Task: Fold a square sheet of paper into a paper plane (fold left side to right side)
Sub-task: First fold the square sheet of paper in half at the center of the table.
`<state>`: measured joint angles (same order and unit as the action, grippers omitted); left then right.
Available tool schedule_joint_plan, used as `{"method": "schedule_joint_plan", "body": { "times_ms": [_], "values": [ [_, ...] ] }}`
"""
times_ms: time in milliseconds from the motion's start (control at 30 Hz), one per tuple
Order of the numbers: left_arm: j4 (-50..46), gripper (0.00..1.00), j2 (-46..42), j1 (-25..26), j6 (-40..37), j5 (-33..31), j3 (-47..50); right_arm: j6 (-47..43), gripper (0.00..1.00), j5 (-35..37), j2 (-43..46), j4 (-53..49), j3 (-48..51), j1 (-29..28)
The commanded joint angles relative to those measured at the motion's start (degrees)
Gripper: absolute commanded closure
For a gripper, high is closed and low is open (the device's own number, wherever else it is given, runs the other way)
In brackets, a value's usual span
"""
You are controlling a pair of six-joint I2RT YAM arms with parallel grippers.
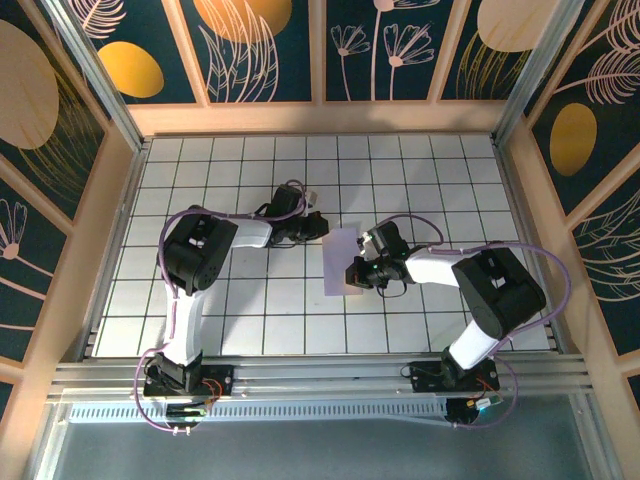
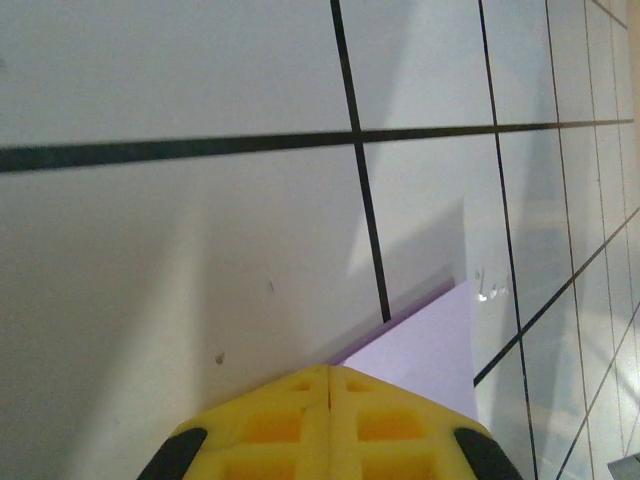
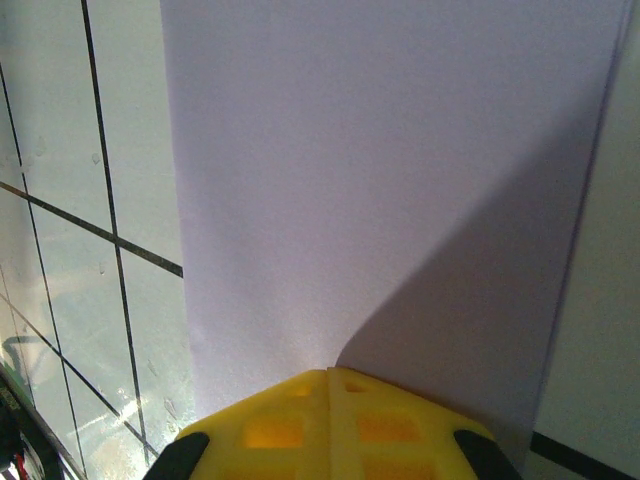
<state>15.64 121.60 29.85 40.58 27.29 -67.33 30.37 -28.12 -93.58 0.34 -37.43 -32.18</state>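
Observation:
The square sheet of paper (image 1: 338, 262) lies on the tiled table as a narrow lavender rectangle, folded in half, between my two arms. My left gripper (image 1: 324, 229) is shut at the sheet's far left corner. In the left wrist view its yellow fingertips (image 2: 330, 370) meet with no gap, right beside a pointed corner of the paper (image 2: 425, 345). My right gripper (image 1: 353, 274) is shut over the sheet's near right part. The right wrist view shows its closed tips (image 3: 330, 372) pressed down on the flat paper (image 3: 380, 180), with nothing pinched between them.
The white tiled table (image 1: 250, 320) with its black grid lines is walled by wooden frames on the left, right and back. Purple cables loop over both arms. An aluminium rail (image 1: 320, 375) runs along the near edge.

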Motion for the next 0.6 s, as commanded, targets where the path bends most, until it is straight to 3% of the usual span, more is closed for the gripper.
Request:
{"method": "schedule_joint_plan", "body": {
  "times_ms": [0,300,567],
  "values": [
    [-2.4,0.98,3.84,-3.21,-3.36,-7.91,-1.52,-0.07,1.0,8.53,-4.56,-9.15,4.01,0.54],
    [-3.13,0.98,2.86,-3.39,-4.86,-7.86,-2.64,0.96,1.0,7.34,-3.51,-8.01,4.38,0.52],
    [-1.67,0.98,-8.97,-2.85,-3.54,-6.89,6.76,3.42,1.0,5.07,-2.32,-4.15,5.25,0.46]
  ]
}}
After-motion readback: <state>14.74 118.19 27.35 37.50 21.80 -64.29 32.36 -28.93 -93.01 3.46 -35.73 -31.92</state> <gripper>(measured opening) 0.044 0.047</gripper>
